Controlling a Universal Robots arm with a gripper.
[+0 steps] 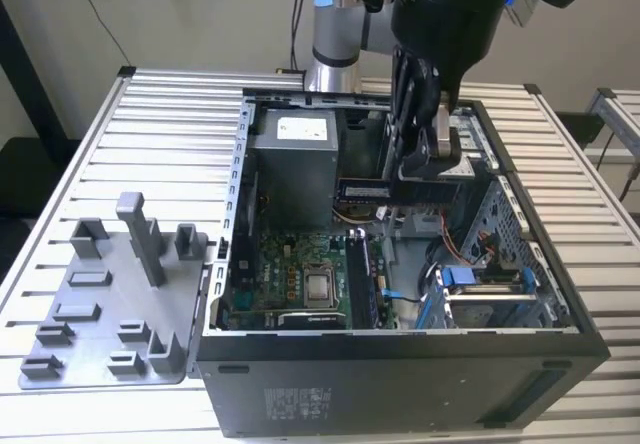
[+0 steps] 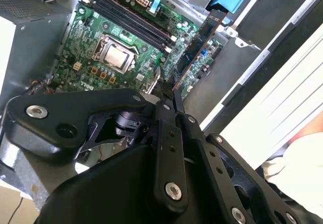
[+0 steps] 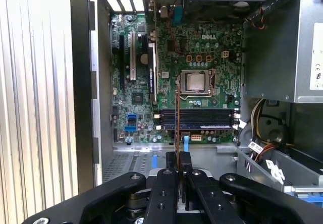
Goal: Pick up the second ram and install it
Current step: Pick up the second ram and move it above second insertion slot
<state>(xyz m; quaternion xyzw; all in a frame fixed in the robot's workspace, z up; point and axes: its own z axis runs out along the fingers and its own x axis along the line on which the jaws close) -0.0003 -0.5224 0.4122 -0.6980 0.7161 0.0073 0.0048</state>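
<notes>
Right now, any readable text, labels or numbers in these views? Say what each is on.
Label on the power supply: too small to read.
Pale label on the second ram, held in the end effector: too small.
White maker's mark on the motherboard: a logo, left untranscribed; other board print too small.
Sticker on the PC case: blurred.

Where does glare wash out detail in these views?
Second wrist view: the slatted table burns to white. First wrist view: the power supply label is washed out. Exterior view: even light, the second ram in the claw free of glare.
</notes>
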